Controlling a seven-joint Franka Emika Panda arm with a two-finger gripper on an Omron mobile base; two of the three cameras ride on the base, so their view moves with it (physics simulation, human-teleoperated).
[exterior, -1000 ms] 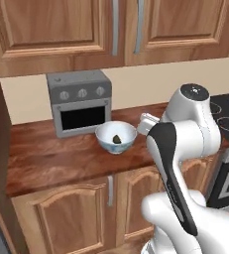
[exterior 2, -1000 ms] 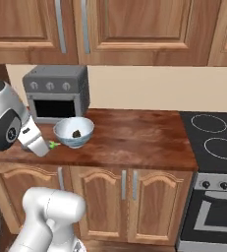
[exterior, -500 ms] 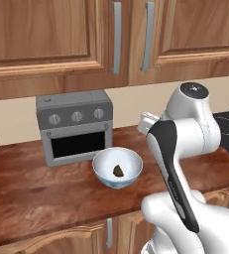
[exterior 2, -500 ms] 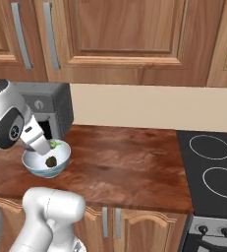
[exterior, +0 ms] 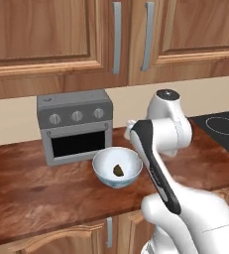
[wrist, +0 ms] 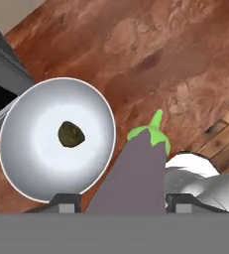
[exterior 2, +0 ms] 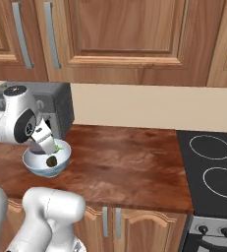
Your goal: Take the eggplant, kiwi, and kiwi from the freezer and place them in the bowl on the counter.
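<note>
The two dark fingers (wrist: 66, 200) are clamping one dull purple eggplant (wrist: 136, 173), hidden from the left base view; beyond them one olive-brown kiwi (wrist: 71, 133) is lying inside one round white bowl (wrist: 36, 101)

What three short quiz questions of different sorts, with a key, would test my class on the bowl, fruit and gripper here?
1. True or false: the bowl already holds one kiwi.
2. The gripper holds: A) a kiwi B) the eggplant C) nothing
3. Fill in: the bowl stands on the counter in front of the ____.

Key: 1 true; 2 B; 3 toaster oven
</note>
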